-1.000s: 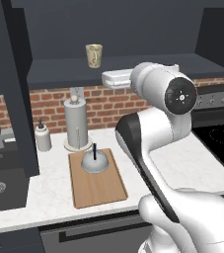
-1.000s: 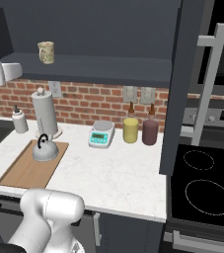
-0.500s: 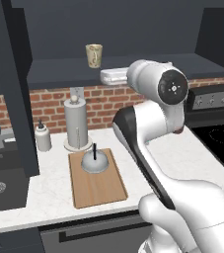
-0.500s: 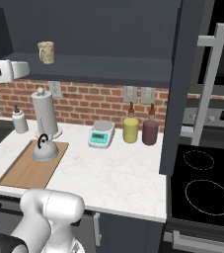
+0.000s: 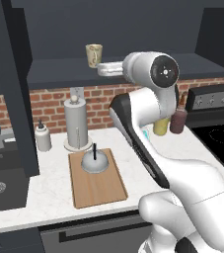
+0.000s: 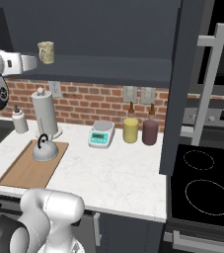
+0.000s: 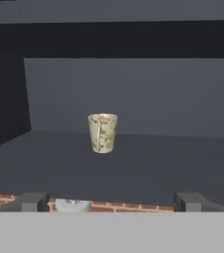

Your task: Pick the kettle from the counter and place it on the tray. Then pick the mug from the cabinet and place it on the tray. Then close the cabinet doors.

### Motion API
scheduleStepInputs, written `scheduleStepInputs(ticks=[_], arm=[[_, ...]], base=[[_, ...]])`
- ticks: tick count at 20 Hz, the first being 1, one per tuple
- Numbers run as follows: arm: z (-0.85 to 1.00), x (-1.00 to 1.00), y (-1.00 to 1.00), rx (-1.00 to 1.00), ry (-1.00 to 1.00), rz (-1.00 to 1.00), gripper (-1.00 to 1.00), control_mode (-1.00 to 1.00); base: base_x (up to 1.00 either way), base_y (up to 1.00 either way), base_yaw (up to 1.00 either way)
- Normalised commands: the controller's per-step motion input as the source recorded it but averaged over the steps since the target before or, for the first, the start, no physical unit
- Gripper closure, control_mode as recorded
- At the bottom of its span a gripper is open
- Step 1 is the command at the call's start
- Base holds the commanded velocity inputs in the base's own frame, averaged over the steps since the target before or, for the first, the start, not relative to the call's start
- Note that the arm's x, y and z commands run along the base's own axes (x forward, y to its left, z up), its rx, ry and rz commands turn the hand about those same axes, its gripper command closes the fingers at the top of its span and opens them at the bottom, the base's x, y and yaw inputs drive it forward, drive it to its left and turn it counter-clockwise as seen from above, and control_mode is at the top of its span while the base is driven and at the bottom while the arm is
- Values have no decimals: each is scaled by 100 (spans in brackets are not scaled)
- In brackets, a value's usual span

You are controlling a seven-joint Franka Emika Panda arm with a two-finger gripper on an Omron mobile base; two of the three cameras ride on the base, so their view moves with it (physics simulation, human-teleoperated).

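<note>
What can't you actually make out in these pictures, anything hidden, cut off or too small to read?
- Mug: its handle and the pattern on its side are too small and blurred in the hand view.
- Tray: the patch under the kettle is covered in both base views.
- Scale: its display is too small to read, right base view.
- Cabinet door: cut off by the top edge, right base view.

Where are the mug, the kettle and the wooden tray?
mug (image 7: 102, 132), hand view, middle of its side.
kettle (image 5: 94, 163), left base view, its grey dome.
tray (image 5: 99, 188), left base view, bare wood near the front.
</note>
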Motion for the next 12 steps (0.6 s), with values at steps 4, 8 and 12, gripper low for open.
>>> scheduleStepInputs(ticks=[4, 8, 12], arm=[[0, 30, 0, 0, 0, 2, -100, -100], [0, 40, 0, 0, 2, 0, -100, -100], [0, 49, 0, 0, 2, 0, -100, -100]], base=[[0, 0, 0], [0, 0, 0], [0, 0, 0]])
